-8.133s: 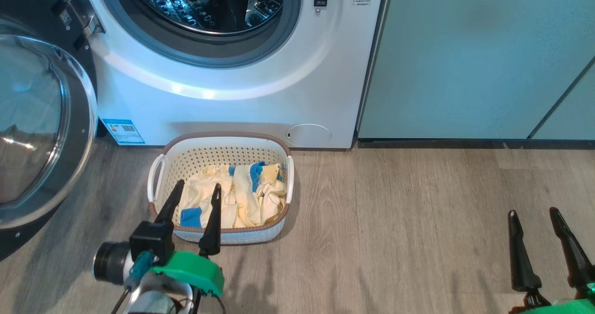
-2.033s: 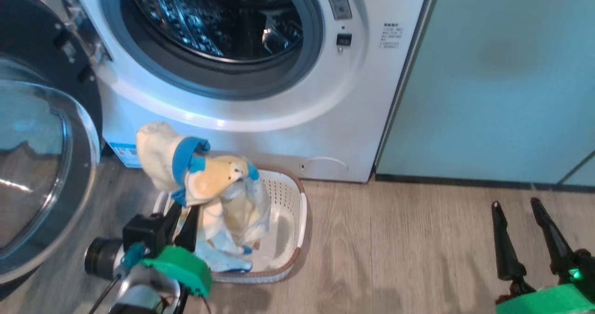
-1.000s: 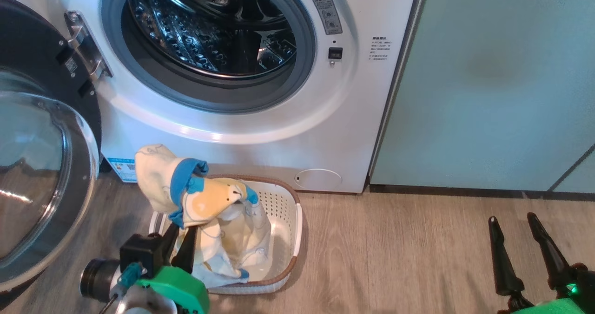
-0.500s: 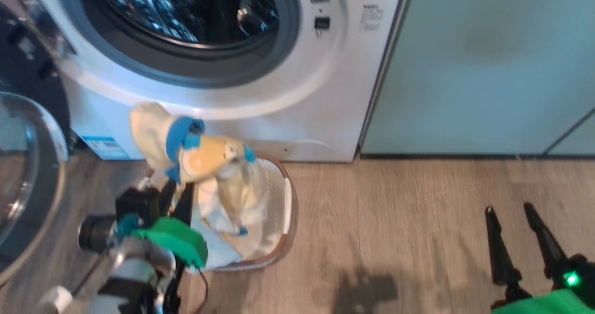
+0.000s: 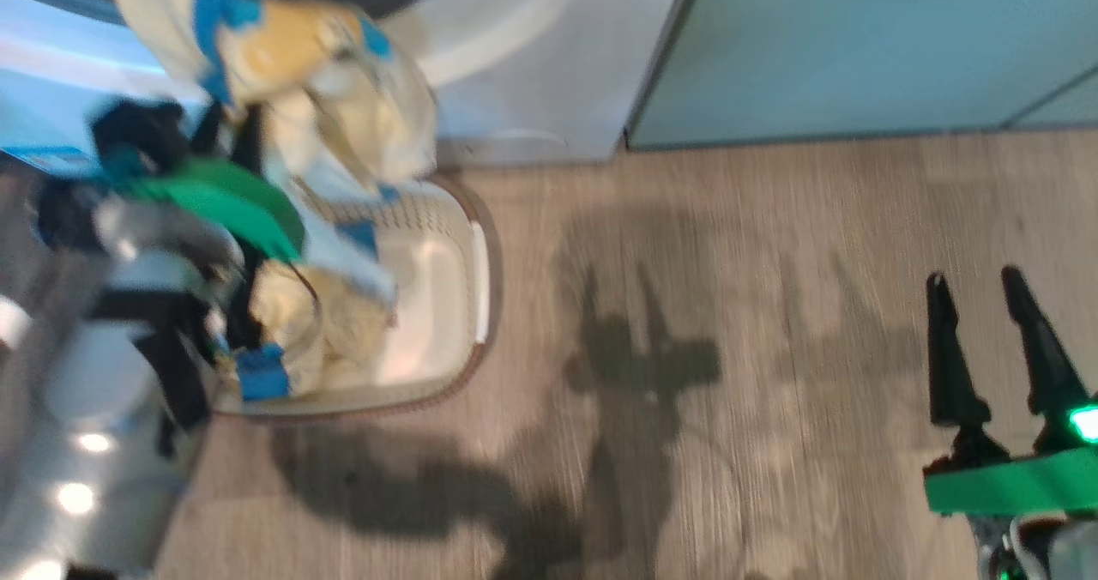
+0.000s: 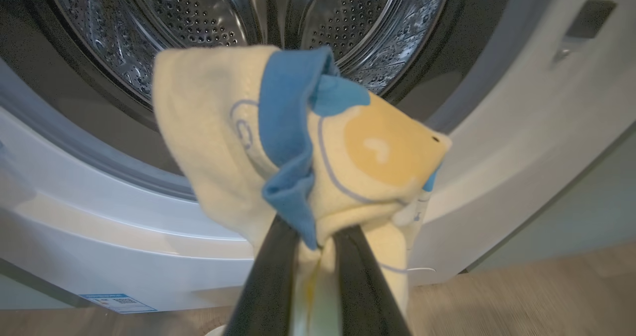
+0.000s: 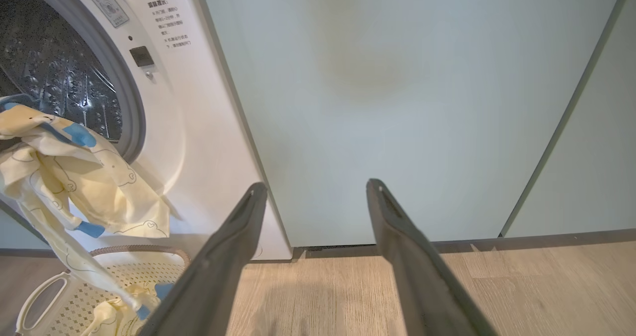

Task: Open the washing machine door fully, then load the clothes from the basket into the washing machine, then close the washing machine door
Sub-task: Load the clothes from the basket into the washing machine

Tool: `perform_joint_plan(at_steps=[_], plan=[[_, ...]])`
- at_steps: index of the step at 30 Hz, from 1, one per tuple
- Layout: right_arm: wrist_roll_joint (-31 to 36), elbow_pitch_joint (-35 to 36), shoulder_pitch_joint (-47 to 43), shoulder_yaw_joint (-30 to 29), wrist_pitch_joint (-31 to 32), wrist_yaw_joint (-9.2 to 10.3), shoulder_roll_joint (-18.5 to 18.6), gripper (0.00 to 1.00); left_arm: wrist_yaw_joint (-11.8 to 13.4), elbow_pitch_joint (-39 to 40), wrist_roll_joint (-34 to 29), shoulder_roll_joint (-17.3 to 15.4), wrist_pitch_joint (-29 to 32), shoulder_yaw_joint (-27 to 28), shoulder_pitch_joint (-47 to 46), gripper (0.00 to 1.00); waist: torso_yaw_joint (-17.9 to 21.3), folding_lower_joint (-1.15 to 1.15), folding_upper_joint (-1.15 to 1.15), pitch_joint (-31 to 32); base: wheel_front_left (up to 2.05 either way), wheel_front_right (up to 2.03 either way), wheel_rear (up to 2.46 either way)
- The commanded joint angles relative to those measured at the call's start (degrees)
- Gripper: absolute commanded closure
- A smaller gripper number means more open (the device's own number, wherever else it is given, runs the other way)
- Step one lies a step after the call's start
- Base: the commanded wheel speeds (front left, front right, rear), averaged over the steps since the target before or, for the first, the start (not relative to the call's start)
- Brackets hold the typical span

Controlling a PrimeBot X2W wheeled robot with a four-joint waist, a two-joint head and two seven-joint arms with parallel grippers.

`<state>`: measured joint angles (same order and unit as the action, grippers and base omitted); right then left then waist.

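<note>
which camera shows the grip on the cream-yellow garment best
Left wrist view: sharp and close, the left gripper shut on the cream-yellow garment with blue patches before the steel drum. Head view shows it blurred. Right wrist view shows it side-on, trailing into the cream-white perforated basket.

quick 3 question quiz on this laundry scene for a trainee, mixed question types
1. True or false: the left gripper is shut on the clothes.
2. Multiple choice: the right gripper is A) open and empty B) shut C) gripping fabric.
3. Fill in: some cream fabric also lies in the ___.

Key: 1 true. 2 A. 3 basket.
</note>
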<state>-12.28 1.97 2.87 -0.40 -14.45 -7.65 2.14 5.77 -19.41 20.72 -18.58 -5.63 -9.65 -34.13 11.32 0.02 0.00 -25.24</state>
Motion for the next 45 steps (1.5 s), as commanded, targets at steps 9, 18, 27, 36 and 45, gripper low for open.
perform_joint_plan(at_steps=[9, 18, 27, 36, 45], plan=[[-3.77, 2.3, 4.4, 1.61, -0.54, 0.16, 0.74, 0.0, -3.41, -4.13, 1.17, -9.24, 10.11, 3.09, -17.51, 1.0, 5.05, -0.02, 0.0, -11.57, 0.0, 0.0, 0.0], [-7.08, 2.03, 6.57, 3.4, -0.54, 0.16, 0.74, 0.0, -5.88, -5.66, 1.07, -15.19, 22.21, 2.35, -31.87, 1.0, 7.52, -0.02, 0.0, -16.23, 0.0, 0.0, 0.0], [-10.1, 1.19, 7.65, 5.41, -0.54, 0.16, 0.74, 0.0, -7.62, -7.17, 0.61, -20.62, 29.73, 2.2, -42.22, 1.0, 11.37, -0.02, 0.0, -19.52, 0.0, 0.0, 0.0], [-12.27, 1.01, 8.25, 7.41, -0.54, 0.16, 0.74, 0.0, -7.57, -7.27, -2.03, -24.18, 28.35, 1.72, -48.4, 1.0, 14.99, -0.02, 0.0, -22.58, 0.0, 0.0, 0.0], [-13.65, 1.07, 8.85, 8.81, -0.54, 0.16, 0.74, 0.0, -7.85, -7.34, -9.37, -26.71, 16.5, -1.96, -57.19, 1.0, 17.6, -0.02, 0.0, -25.03, 0.0, 0.0, 0.0]])
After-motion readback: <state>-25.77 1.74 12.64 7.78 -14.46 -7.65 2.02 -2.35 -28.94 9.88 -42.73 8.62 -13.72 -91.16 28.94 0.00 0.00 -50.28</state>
